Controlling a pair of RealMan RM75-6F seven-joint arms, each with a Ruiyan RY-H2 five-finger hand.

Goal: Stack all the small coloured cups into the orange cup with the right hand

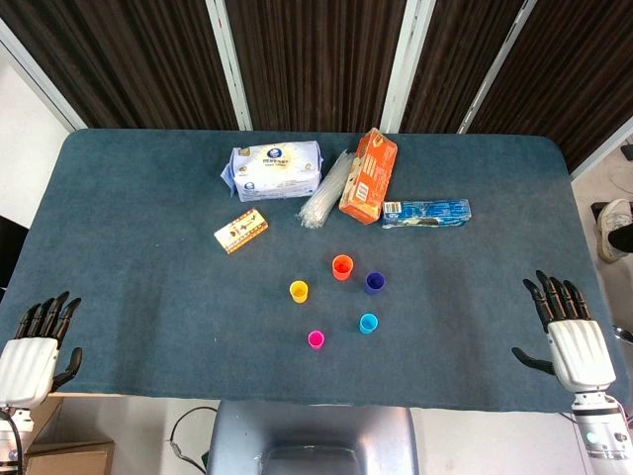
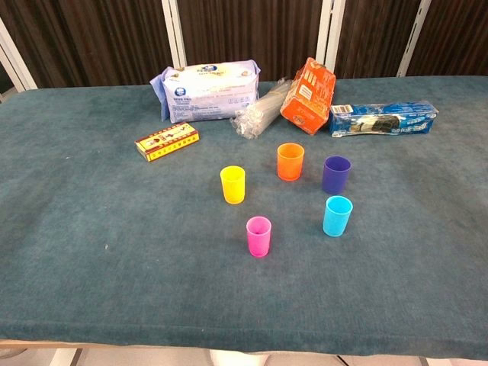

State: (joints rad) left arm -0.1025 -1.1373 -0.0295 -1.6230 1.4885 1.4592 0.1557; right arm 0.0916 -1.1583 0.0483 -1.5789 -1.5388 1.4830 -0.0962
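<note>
Several small cups stand upright and apart near the table's middle: orange cup, purple cup, yellow cup, light blue cup and pink cup. My right hand hovers at the table's front right edge, fingers spread, holding nothing, far from the cups. My left hand sits at the front left edge, also empty with fingers apart. Neither hand shows in the chest view.
Behind the cups lie a white tissue pack, a clear bundle of straws, an orange box, a blue snack packet and a small red-yellow box. The teal table ends at its front edge close to both hands.
</note>
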